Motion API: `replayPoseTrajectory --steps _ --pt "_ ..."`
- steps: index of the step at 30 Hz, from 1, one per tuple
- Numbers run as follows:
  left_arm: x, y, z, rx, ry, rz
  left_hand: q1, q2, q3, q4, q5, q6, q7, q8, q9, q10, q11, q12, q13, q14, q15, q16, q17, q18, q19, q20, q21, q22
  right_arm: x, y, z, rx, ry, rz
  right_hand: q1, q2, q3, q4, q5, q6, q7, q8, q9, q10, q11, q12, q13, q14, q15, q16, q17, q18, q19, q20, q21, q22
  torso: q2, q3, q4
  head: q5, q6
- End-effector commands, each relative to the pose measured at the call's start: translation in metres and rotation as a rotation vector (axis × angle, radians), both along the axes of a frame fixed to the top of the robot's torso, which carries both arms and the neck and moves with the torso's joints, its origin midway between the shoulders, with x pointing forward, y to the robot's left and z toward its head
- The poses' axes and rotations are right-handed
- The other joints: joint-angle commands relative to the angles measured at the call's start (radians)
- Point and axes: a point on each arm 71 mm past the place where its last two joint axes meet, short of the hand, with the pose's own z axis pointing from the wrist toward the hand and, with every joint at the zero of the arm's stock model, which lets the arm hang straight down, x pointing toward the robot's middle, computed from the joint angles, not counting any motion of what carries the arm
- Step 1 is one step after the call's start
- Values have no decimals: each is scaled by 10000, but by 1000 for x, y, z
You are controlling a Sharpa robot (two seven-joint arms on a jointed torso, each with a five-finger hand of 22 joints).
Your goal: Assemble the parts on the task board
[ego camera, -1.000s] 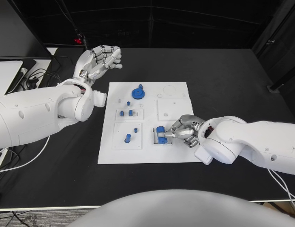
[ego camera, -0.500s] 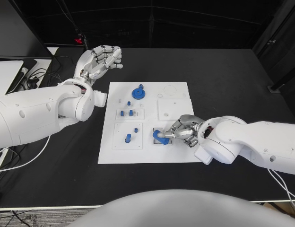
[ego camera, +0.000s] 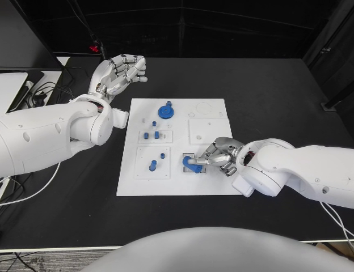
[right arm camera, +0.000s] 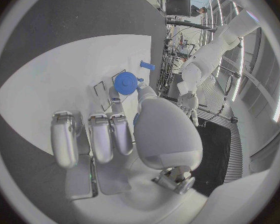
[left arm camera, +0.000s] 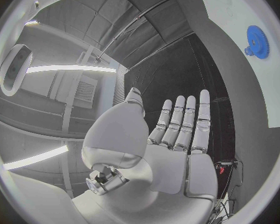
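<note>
A blue part is held by the right hand over the board's near right corner.

The part is pinched between the thumb and fingers of that hand, just above or in a dark recess on the board; whether it is seated cannot be told. The insertion step is judged to be in hand, and a straight, aligned press down is called for next. Farther out, a gear and smaller blue pieces are seen on the board. The left hand is held open and empty, well apart beyond the board's far left corner.
</note>
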Motion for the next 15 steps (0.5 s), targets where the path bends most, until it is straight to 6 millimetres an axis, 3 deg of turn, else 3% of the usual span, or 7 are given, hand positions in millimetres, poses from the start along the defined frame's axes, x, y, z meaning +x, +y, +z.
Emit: replayPoseTrajectory --steps 1,15 --pt "0 -1 2 -105 -194 -120 -14 119 -68 -4 41 -79 1096 37 -11 -31 -21 64 -15 -37 -5 38 -17 30 70 21 46 -15 0 2 1 56 -70 84 -102 34 -71 20 -32 -57 -3 -42 -1 1058 65 25 2627 1075 -13 24 2635 -73 1059 -4 32 2633 -4 1 -9 -10 0" --pt "0 -1 2 -104 -184 -118 -1 135 -82 -4 89 -85 1097 49 -11 -36 -21 76 -16 -41 -4 55 -39 30 71 21 50 -21 0 4 1 -55 -136 181 -141 25 -212 77 -125 -127 15 -49 12 1058 77 25 2627 1075 -18 24 2635 -73 1059 -4 32 2633 -2 2 -6 -58 0"
